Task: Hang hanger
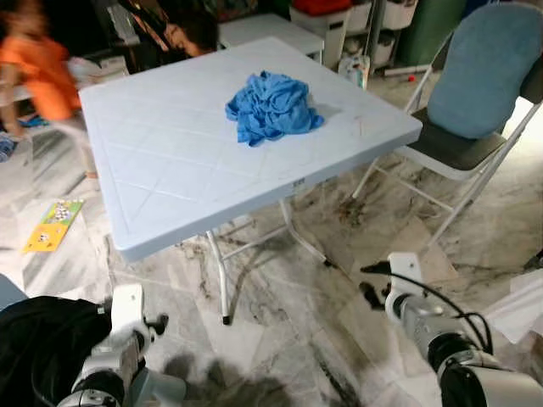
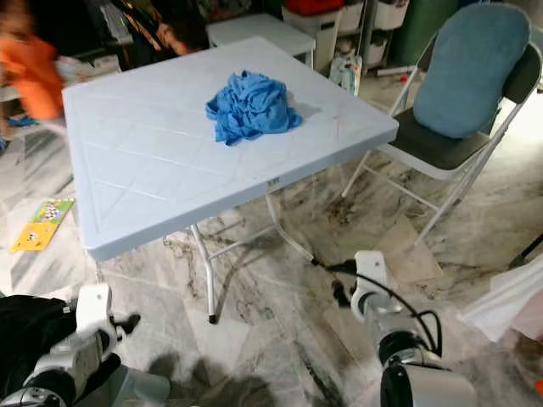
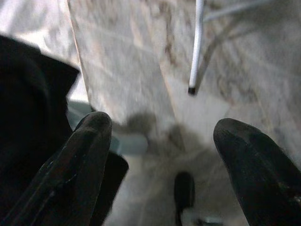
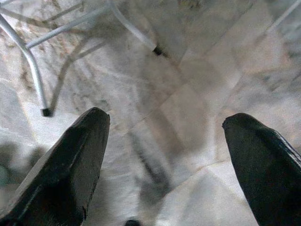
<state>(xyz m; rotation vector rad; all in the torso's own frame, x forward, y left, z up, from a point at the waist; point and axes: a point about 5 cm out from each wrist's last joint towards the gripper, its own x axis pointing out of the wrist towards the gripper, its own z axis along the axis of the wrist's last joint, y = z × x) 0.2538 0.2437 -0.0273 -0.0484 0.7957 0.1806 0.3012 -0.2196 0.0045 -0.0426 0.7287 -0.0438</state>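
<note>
Ahead, a pale blue square plastic folding table (image 1: 170, 161) on thin white metal legs (image 1: 222, 284), standing on grey-veined marble floor tiles (image 1: 288, 314). On its top, toward the far right corner, a crumpled bright blue cloth (image 1: 271, 106), heaped with no clear long axis or pointing direction. No hanger to be made out on the table or the floor. Right of the table, a white-framed folding chair with a dusty blue cushion (image 1: 488, 72) against its back. Left of the table, a flat yellow-green booklet (image 1: 53, 225) on the floor and a blurred person in an orange top (image 1: 38, 72). Beyond, white storage boxes (image 1: 327, 25). Low at the near left, a black bundle (image 1: 38, 339) beside the left gripper (image 3: 162, 141), fingers spread wide over bare floor near a table foot. Low at the near right, the right gripper (image 4: 164, 136), likewise spread apart and holding nothing.
</note>
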